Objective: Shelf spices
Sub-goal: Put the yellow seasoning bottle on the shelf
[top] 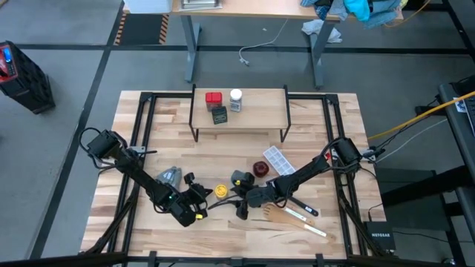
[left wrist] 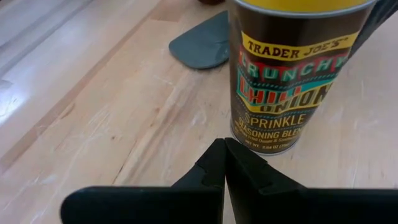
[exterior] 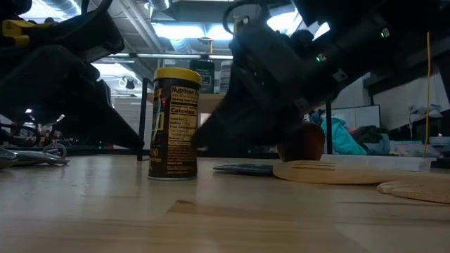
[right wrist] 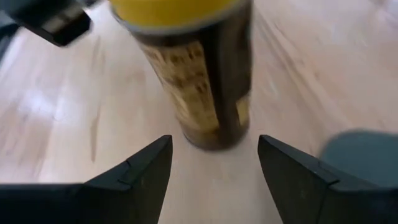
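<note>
A: The yellow-lidded dark brown canister is standing upright on the wooden tabletop, and the right gripper is facing it, fingers spread apart.

B: The left gripper is sitting just beside it, fingers pressed together, seemingly not touching.

Yellow-lidded dark brown canister upright on tabletop at 6 o'clock; red tin, dark tin, white-capped jar clustered on shelf at 12 o'clock.

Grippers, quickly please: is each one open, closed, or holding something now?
Left gripper: closed, holding nothing, just short of the yellow-lidded canister.
Right gripper: open, empty, facing the same canister.
</note>
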`<state>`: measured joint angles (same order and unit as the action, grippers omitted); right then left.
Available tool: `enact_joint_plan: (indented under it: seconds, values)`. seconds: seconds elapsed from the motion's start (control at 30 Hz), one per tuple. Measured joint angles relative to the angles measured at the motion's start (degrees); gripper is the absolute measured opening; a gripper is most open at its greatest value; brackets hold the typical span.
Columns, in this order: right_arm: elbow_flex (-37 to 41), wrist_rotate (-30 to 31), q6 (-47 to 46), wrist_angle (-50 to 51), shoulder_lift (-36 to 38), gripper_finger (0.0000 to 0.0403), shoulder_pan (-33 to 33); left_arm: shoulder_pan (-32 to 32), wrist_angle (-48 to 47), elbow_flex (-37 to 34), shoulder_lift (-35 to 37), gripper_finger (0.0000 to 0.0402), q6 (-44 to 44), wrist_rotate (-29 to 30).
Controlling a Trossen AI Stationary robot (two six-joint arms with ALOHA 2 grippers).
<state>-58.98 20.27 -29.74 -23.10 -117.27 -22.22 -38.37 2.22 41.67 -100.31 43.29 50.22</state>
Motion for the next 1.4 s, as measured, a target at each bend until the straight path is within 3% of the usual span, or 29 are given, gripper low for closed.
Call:
enact_joint_plan:
  seconds: [0.17,0.4,0.53,1.0,1.4]
  values:
    - [-0.01,1.72,-1.81,0.15,0.00,0.0244,-2.41,-0.02,0.45,0.00,0.00,0.0003,0.02,0.06]
    - [0.00,13.59,-1.91,-0.47,0.00,0.0243,-6.01,-0.02,5.44,0.00,-0.04,0.0003,-2.46,0.08]
    - [0.00,17.33,-2.47,-0.94,0.02,0.0243,-6.42,-0.02,7.58,0.00,-0.17,0.0003,-3.48,0.07]
    - [-0.04,14.67,-8.41,-5.47,-4.61,0.0244,-6.16,-0.31,20.30,0.31,-11.47,0.0003,-2.38,0.28]
    - [-0.04,14.64,-8.36,-5.16,-4.61,0.0244,-6.20,-0.31,21.42,0.33,-12.17,0.0003,-2.80,1.31]
